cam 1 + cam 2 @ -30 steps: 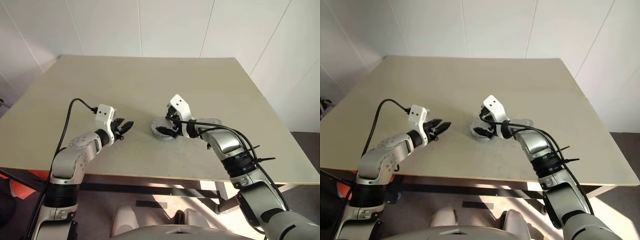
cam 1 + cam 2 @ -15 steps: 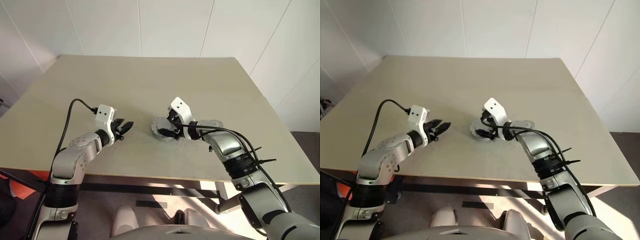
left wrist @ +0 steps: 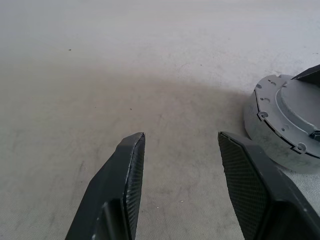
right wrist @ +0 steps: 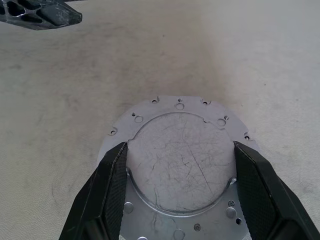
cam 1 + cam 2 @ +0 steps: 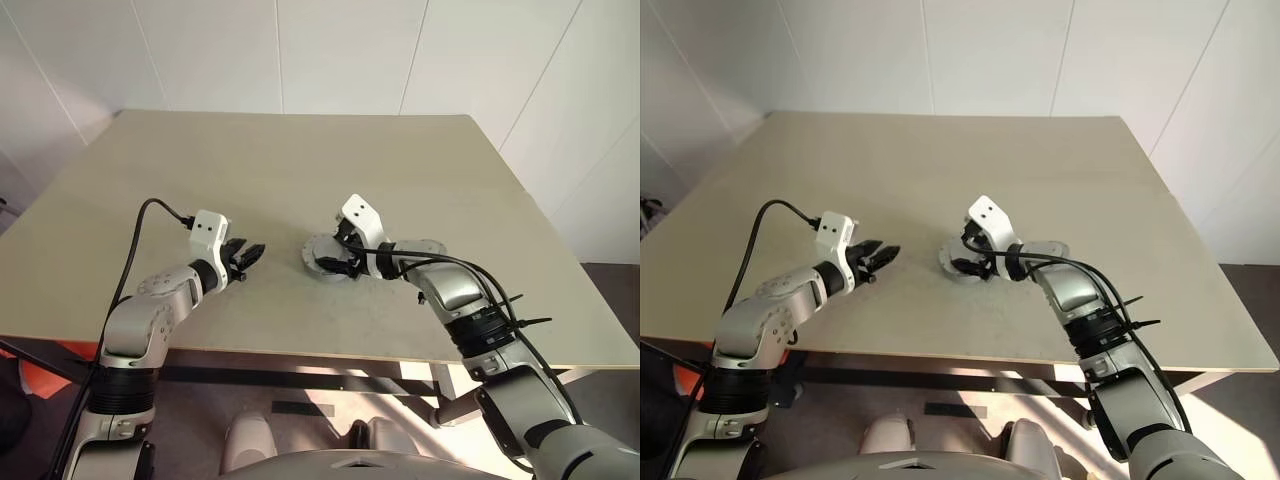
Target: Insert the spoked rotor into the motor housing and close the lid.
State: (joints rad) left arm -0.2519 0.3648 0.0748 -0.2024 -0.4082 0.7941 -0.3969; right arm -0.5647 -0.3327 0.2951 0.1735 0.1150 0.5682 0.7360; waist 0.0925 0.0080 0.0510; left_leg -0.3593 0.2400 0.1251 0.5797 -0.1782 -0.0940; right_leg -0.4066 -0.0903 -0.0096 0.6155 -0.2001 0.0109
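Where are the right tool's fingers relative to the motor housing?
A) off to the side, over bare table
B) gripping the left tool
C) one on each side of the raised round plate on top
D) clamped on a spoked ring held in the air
C: in the right wrist view the right tool has a black finger on either side of the raised plate atop the motor housing.

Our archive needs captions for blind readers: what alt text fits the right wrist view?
The right gripper straddles a round silver motor housing on a beige table, its two black fingers at opposite sides of the raised scratched centre disc. The tip of the left gripper shows at one corner.
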